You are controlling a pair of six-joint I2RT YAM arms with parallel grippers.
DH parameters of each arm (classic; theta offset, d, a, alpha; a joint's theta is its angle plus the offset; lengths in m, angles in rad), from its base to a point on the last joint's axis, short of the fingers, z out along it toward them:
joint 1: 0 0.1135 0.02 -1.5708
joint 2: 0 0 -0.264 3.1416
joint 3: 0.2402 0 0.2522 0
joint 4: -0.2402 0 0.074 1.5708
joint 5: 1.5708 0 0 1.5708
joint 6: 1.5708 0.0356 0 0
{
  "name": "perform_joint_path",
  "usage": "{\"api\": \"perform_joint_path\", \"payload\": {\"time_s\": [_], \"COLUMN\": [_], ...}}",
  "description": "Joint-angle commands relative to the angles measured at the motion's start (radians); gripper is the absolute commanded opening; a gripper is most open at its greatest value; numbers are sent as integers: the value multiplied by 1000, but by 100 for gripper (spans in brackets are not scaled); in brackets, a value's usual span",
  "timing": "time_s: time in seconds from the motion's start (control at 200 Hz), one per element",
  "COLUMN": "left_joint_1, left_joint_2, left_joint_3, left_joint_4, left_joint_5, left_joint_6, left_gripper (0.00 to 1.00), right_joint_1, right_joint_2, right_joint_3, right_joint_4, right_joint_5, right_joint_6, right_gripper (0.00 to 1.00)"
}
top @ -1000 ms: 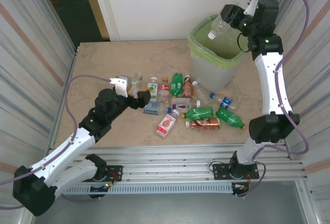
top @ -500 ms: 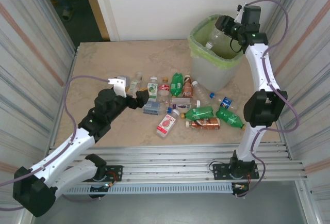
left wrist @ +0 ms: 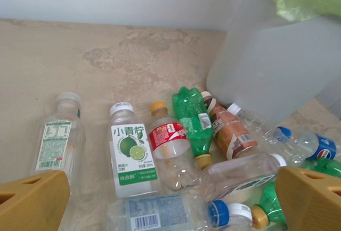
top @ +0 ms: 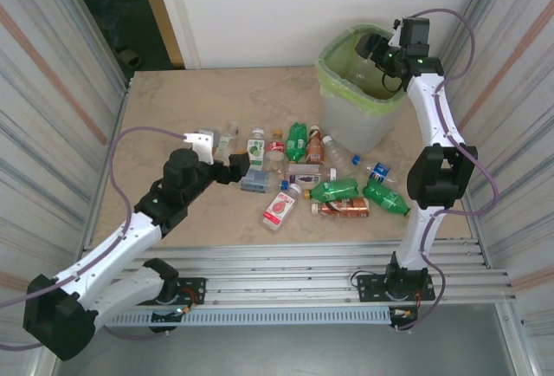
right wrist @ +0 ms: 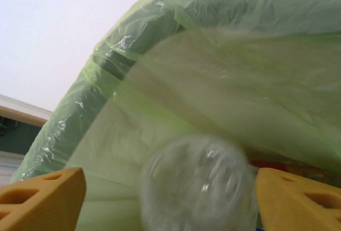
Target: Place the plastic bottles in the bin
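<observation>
Where top view puts right gripper (top: 370, 47) over bin (top: 327, 71), wrist view adds blurred bottle (right wrist: 196, 183) between parted jaws (left gripper (top: 221, 151) gaping).

We log a beige marbled tabletop (top: 173, 99); at its far right a tall translucent grey-white plastic bin (top: 363, 125), lined with a light green bag, stands upright on it. Near the bin's foot, small plastic bottles lie on their sides in a row: a clear white-capped bottle with a lime label (left wrist: 131, 154), a clear red-labelled bottle (left wrist: 170, 148), a green-tinted bottle (left wrist: 191, 119) and a brown-tinted bottle (left wrist: 226, 130). Toward the near edge lie a second green bottle (top: 333, 190), a brown orange-labelled bottle (top: 344, 209) and a clear pink-labelled bottle (top: 279, 207).
</observation>
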Motion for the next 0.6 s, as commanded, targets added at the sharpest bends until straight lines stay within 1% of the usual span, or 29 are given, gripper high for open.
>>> {"api": "perform_joint_path", "payload": {"time_s": [0.0, 0.055, 0.22, 0.401, 0.516, 0.596], "left_joint_1": [7, 7, 8, 21, 62, 112], "left_joint_2": [7, 13, 42, 90, 134, 174], "left_joint_3": [45, 52, 96, 143, 173, 198], "left_joint_4": [-35, -45, -91, -137, -174, -204], "left_joint_5": [-46, -58, -96, -107, -91, -48], "left_joint_6": [-11, -5, 3, 11, -2, -26], "left_gripper": [99, 99, 99, 99, 99, 99], "right_joint_1": [6, 5, 6, 6, 6, 5], "right_joint_2": [6, 0, -25, -88, -139, -185], "right_joint_3": [-4, 2, 44, 69, 82, 68], "right_joint_4": [-28, -33, -81, -135, -206, -257], "right_joint_5": [-4, -4, -3, 3, 19, 50], "right_joint_6": [0, -3, -23, -52, -88, -114], "right_gripper": [86, 88, 89, 92, 93, 95]}}
